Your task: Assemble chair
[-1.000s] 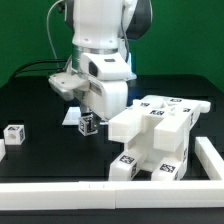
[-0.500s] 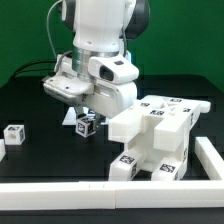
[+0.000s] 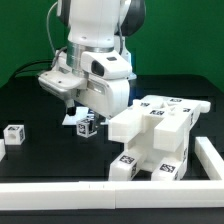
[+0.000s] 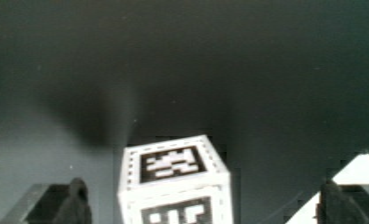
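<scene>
Exterior view: blocky white plastic chair body (image 3: 155, 135) on the black tabletop (image 3: 35, 105), toward the exterior view's right; small white tagged cube (image 3: 87, 125) just left, beneath the arm (image 3: 95, 40). Wrist view: fingers (image 4: 64, 203) released, straddling the cube (image 4: 176, 172), not touching.

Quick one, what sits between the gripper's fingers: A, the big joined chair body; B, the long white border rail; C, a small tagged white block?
C: the wrist view shows the small tagged white block standing between the fingers of the gripper, with a gap on each side.
</scene>
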Tool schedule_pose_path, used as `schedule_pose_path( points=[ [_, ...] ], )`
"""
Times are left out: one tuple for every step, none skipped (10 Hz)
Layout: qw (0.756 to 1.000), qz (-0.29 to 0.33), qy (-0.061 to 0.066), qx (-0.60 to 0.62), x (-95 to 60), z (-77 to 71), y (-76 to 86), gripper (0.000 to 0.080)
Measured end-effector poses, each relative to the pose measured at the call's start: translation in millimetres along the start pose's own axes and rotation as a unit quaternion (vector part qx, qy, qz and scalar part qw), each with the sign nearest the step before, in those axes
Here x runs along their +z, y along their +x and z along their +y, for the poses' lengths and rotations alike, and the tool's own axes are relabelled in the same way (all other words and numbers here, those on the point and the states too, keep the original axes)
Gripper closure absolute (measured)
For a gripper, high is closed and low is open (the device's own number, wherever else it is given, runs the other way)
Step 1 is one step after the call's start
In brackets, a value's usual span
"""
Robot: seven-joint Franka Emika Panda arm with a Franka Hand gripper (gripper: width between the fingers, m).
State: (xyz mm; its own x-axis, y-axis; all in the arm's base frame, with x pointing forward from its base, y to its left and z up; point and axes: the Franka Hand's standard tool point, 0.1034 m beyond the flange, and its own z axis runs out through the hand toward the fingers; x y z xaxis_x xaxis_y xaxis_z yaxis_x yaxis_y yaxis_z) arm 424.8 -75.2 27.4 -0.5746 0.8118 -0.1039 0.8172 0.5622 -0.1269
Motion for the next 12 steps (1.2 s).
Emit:
schedule_pose_path(
  points=[
    [0.997,-0.004,0.004,0.079,-7.1,3.8,-2.4,0.0152],
    [0.993,-0.009,-0.006,0.118,-13.2,9.9,-6.3,0.0152],
    [0.991,-0.006,-0.001,0.133,-9.4,7.1,-4.4,0.0151],
    [0.985,-0.005,0.000,0.174,-8.3,6.7,-3.5,0.0151],
    [0.979,-0.005,0.000,0.206,-8.4,6.9,-3.4,0.0151],
    [0.966,-0.001,0.010,0.259,-8.2,3.9,-4.7,0.0151],
    [0.942,0.004,0.029,0.335,-9.7,0.7,-10.3,0.0151],
    [0.918,0.008,0.043,0.393,-10.0,-1.6,-12.7,0.0151],
    [0.851,0.018,0.085,0.517,-9.2,-9.7,-11.0,0.0151],
    [0.825,0.021,0.091,0.557,-9.7,-8.8,-15.2,0.0151],
    [0.814,0.019,0.089,0.574,-9.6,-7.4,-14.5,0.0151],
    [0.776,0.017,0.091,0.624,-9.1,-6.4,-12.0,0.0151]
  ],
)
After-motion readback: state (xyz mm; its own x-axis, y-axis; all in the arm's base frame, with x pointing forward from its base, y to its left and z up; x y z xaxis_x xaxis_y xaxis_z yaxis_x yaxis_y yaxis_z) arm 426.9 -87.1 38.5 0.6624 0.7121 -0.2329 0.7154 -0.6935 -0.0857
